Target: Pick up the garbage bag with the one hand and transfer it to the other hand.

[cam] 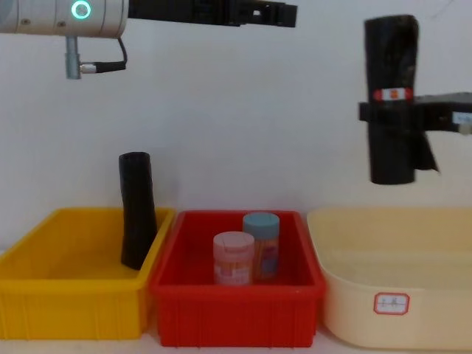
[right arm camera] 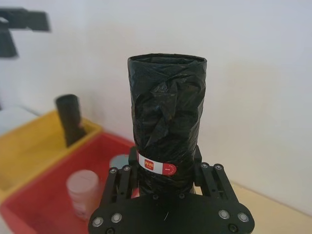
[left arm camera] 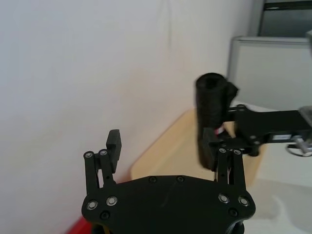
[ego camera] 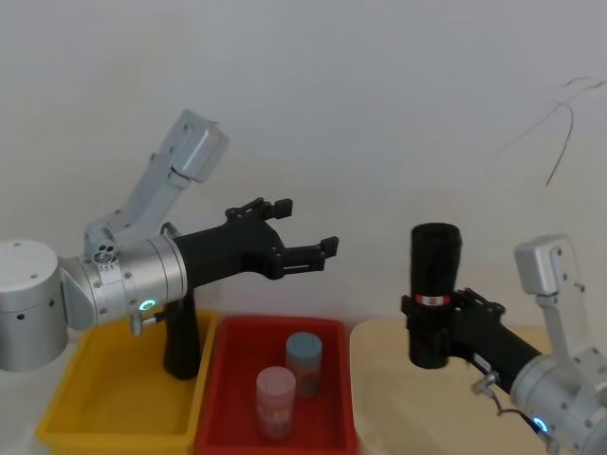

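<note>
While nothing in the bins was being touched, nearest first: yellow bin point(cam: 70, 310) held a plain black roll point(cam: 137, 210) standing with a slight lean. The red bin point(cam: 236, 313) beside it held two lidded jars, pink point(cam: 233, 258) and blue point(cam: 261, 243). The cream bin point(cam: 413, 310) sat on the right.

Up over the cream bin, the right claw point(ego camera: 434, 305) was clamped on the bag point(ego camera: 435, 256), gripping just below its red-and-white band. The bag was upright and well clear of the bin. The left claw point(ego camera: 308, 227) sat high over the red bin with fingers spread wide, holding nothing. It pointed toward the bag but was well apart from it. Plain white wall point(ego camera: 379, 95) behind.

Status, my read: the bag was airborne and in the receiving claw, with the other claw open and clear. So pickup and handover both looked done. Lowering the bag into the cream bin and letting go was left.
</note>
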